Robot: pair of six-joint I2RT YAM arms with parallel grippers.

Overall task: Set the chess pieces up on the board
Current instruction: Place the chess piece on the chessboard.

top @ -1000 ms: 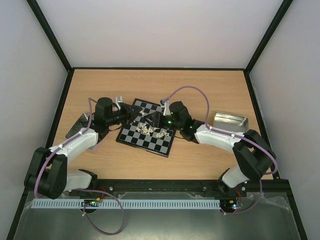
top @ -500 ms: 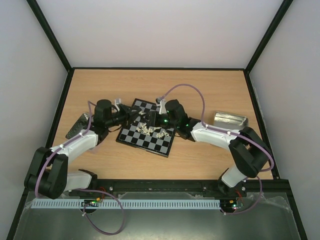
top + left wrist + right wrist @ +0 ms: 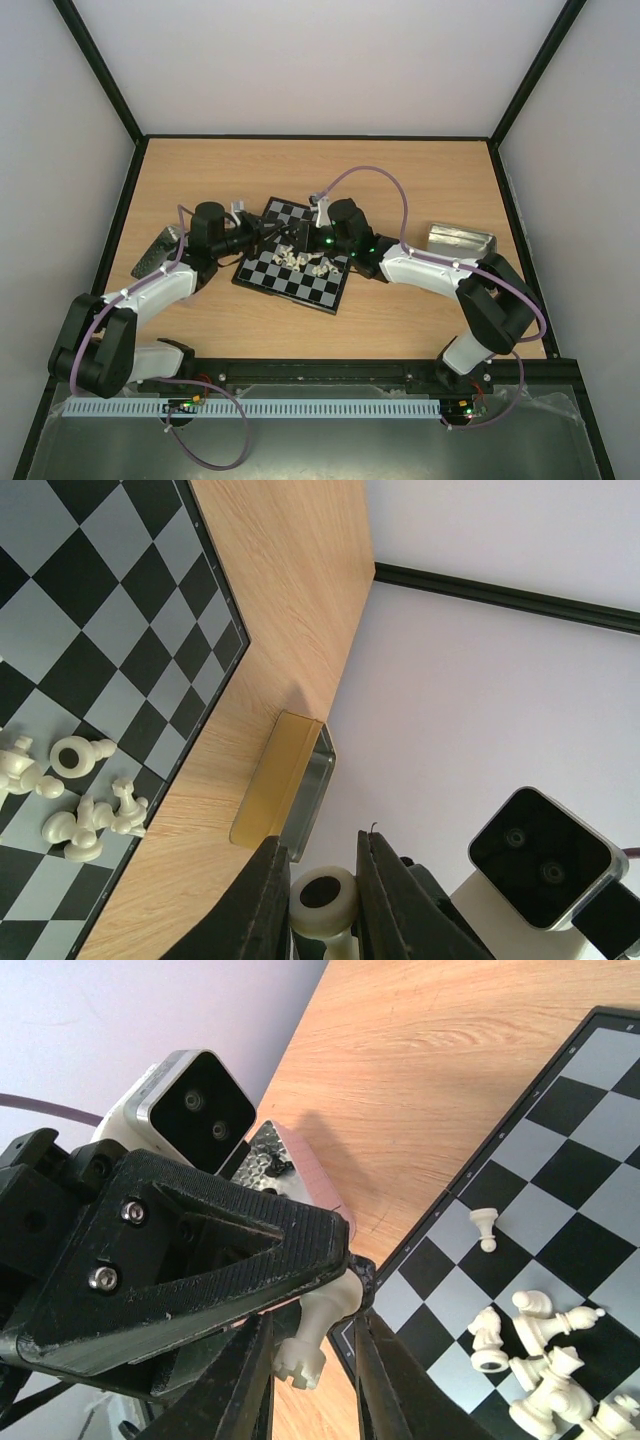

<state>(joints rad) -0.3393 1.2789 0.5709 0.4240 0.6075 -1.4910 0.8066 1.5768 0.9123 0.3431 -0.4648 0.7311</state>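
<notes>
My left gripper [image 3: 278,232] is shut on the base of a cream-white rook [image 3: 322,900] and holds it above the board's left edge. In the right wrist view the rook [image 3: 318,1335] sticks out of the left fingers, crown down. My right gripper [image 3: 310,1360] is open, one jaw on each side of the rook's crown, and faces the left gripper [image 3: 320,880] from the right [image 3: 302,237]. The chequered board [image 3: 300,285] lies tilted at mid-table. Several white pieces [image 3: 303,262] lie toppled on it, as the wrist views [image 3: 80,815] [image 3: 545,1355] show. One pawn [image 3: 484,1226] lies apart.
A silver tray [image 3: 460,240] sits right of the board and also shows in the left wrist view [image 3: 290,780]. Another silver tray [image 3: 158,252], holding small black pieces [image 3: 270,1165], sits left of the board beneath the left arm. Bare wooden table [image 3: 330,170] lies behind.
My right gripper has moved a little left until its jaws stand around the rook held by my left gripper. The left arm shifted only slightly.
</notes>
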